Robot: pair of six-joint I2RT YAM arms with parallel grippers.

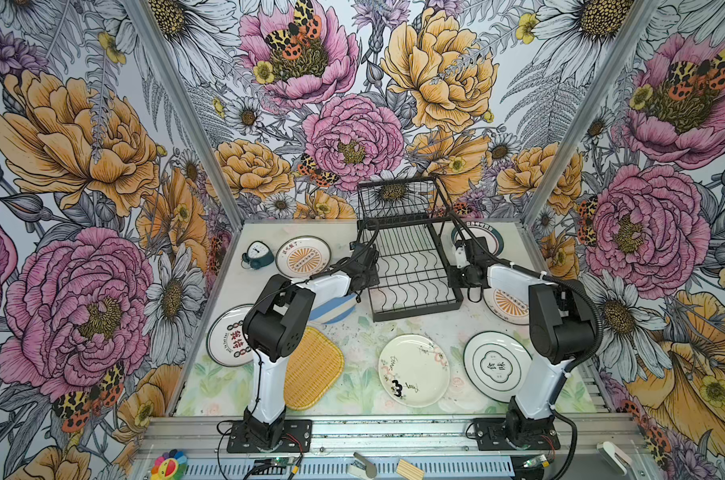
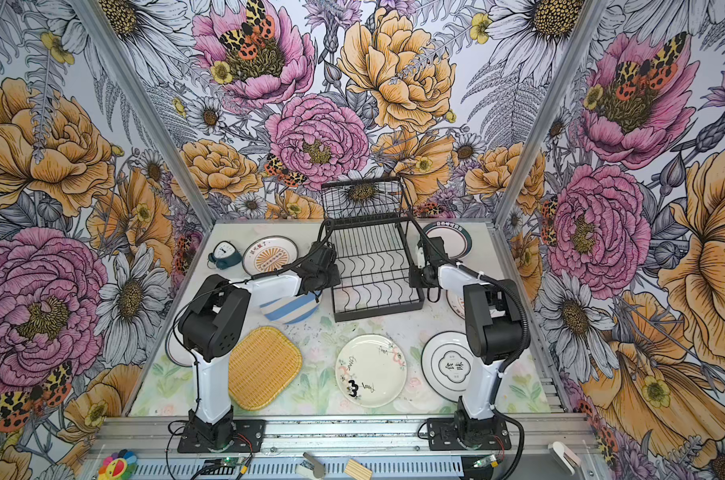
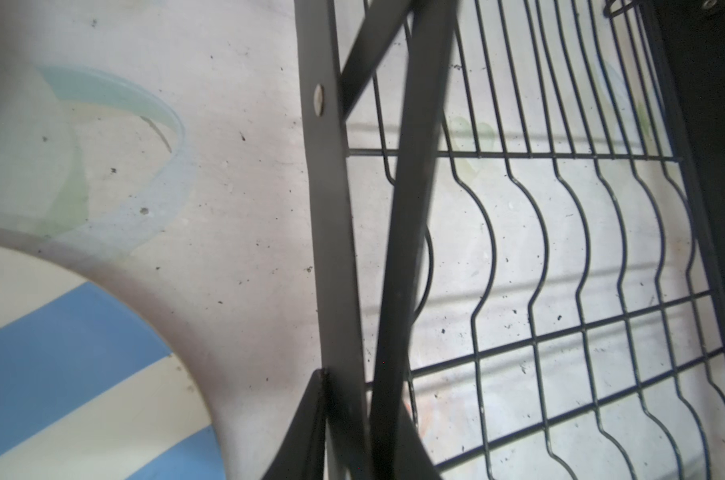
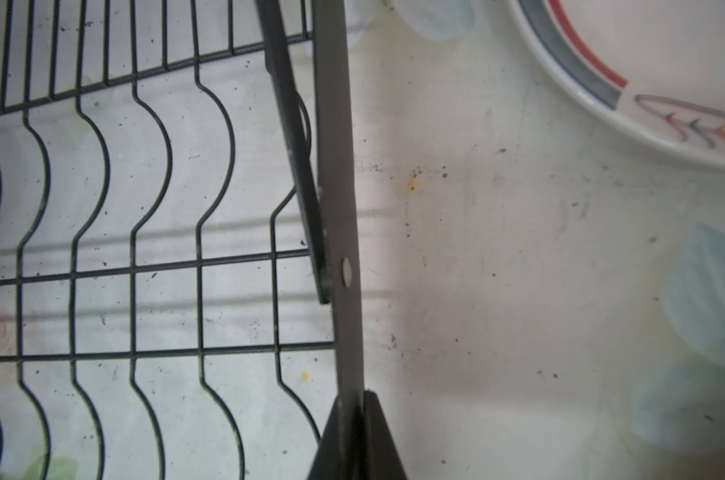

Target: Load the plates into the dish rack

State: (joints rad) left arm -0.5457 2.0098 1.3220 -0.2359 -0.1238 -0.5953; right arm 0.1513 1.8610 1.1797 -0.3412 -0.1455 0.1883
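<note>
At the back of the desk (image 1: 352,328), left tool (image 3: 344,432) and right tool (image 4: 354,436) each pinch a rack (image 1: 410,270) side rail (plates (image 1: 414,370) lie flat around it, none loaded), so uneven pulling could skew it into the striped plate (image 1: 331,309).

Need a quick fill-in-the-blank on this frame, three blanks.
Left hand and right hand each clamp a side rail of the ___.
Number of plates standing in it: ___.
The rounded-square woven plate is coloured ___.
Missing: dish rack; zero; yellow.
</note>
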